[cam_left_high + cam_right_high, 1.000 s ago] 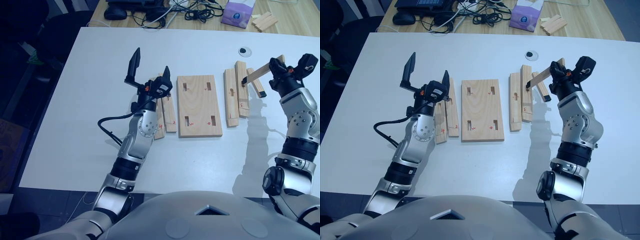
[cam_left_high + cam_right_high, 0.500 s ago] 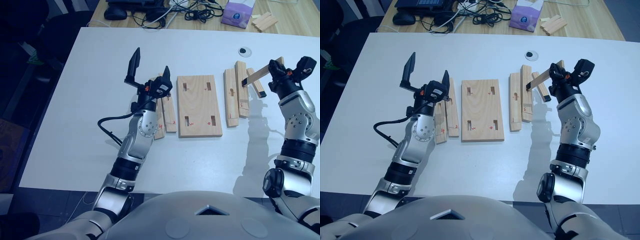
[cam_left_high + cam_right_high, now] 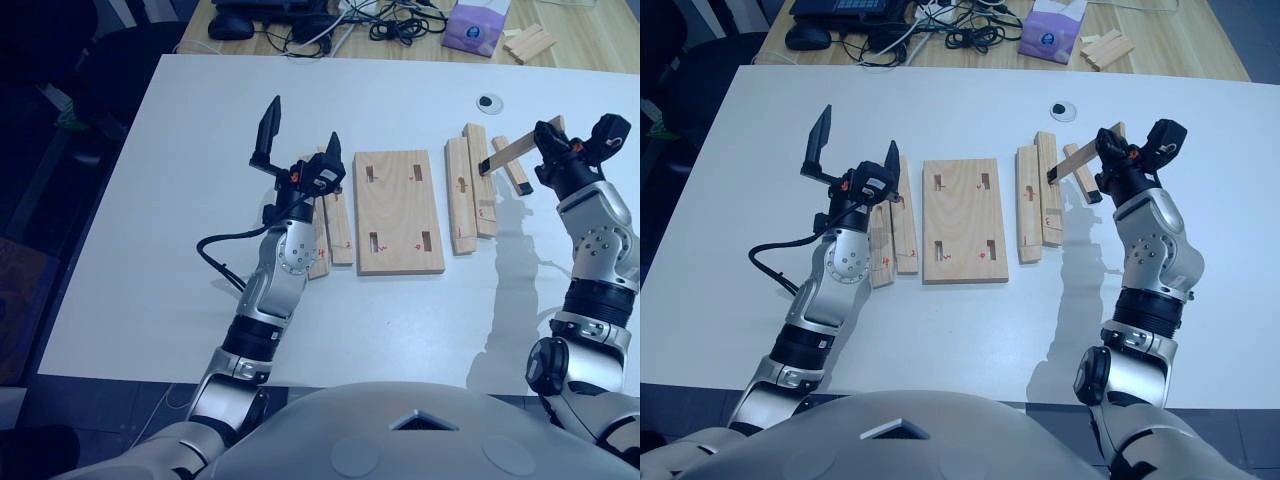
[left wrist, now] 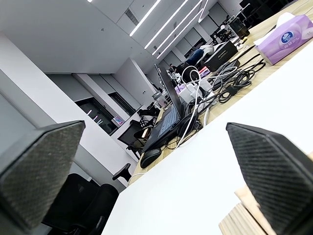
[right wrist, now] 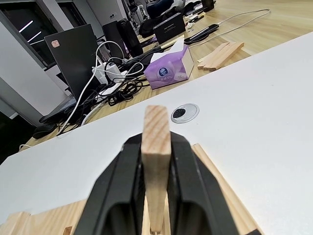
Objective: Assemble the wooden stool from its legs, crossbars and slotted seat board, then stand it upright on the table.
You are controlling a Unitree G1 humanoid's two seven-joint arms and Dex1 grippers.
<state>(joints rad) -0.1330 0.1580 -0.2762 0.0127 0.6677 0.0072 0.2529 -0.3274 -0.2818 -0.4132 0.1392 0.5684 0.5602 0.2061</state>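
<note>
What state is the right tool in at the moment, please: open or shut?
The right tool is shut on a wooden bar: in its wrist view both fingers press against the bar's sides.

Both head eyes look down on the table; wrist cameras skim low across it.

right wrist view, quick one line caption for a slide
Right end effector shut on a wooden bar above the white table, tissue box behind.
</note>
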